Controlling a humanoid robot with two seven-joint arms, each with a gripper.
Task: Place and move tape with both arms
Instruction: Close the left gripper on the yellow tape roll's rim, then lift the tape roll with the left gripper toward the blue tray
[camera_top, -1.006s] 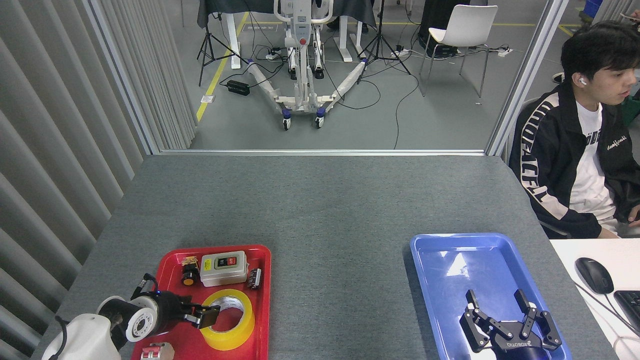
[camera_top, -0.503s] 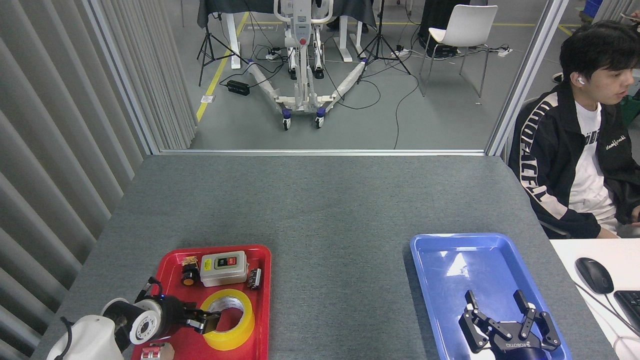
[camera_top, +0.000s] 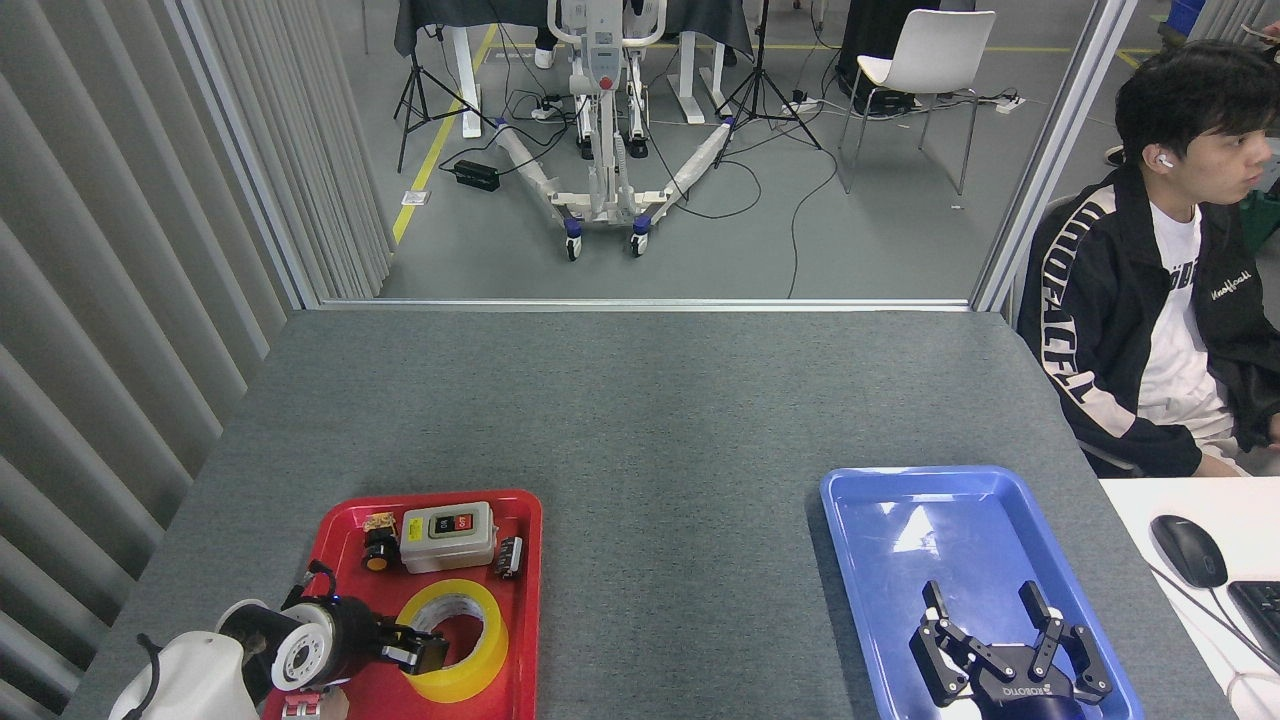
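The yellow tape (camera_top: 470, 625) lies flat in the front half of the red tray (camera_top: 530, 560), its white core facing up. My left gripper (camera_top: 428, 650) comes in from the left and sits low over the roll's left wall, with one dark finger (camera_top: 432, 655) reaching into the core hole. The fingers are seen side-on and dark, so their gap does not show. My right gripper (camera_top: 985, 608) hovers over the front part of the blue tray (camera_top: 870, 560), its two fingers spread wide with nothing between them.
At the back of the red tray sit a grey switch box (camera_top: 447, 535), a small black knob (camera_top: 378, 550) and a small metal part (camera_top: 509, 556). A red-and-white breaker (camera_top: 305, 706) lies at its front edge. A person (camera_top: 1150, 300) sits at the right beside a white desk with a mouse (camera_top: 1188, 550).
My left gripper has sunk lower and pushed slightly right, deeper onto the tape's left wall. My right gripper has shifted a little to the left. The tape has stayed in place.
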